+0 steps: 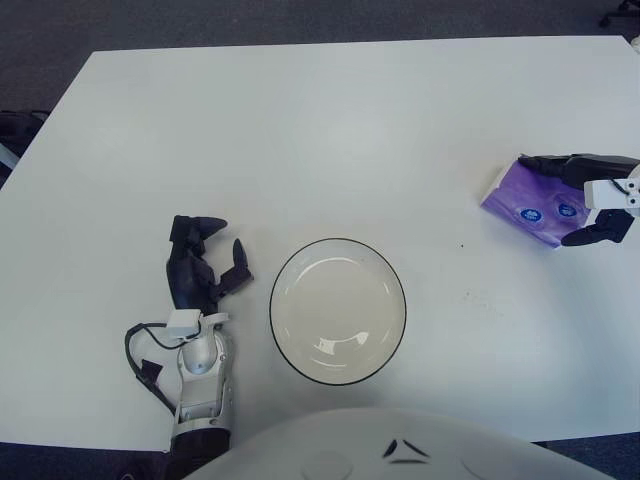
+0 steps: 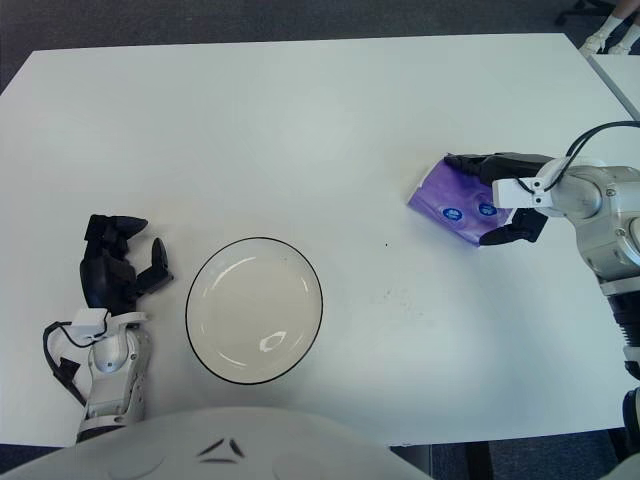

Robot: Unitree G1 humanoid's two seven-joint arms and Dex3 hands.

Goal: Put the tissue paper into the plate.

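Note:
A purple tissue pack lies on the white table at the right. My right hand is at the pack, with fingers along its far edge and a thumb at its near corner, open around it. It also shows in the left eye view at the right edge, with the pack beside it. A white plate with a dark rim sits near the table's front, left of centre, and holds nothing. My left hand shows left of the plate, fingers relaxed and empty.
A white table edge and a chair base show at the far right beyond the table. Dark carpet surrounds the table.

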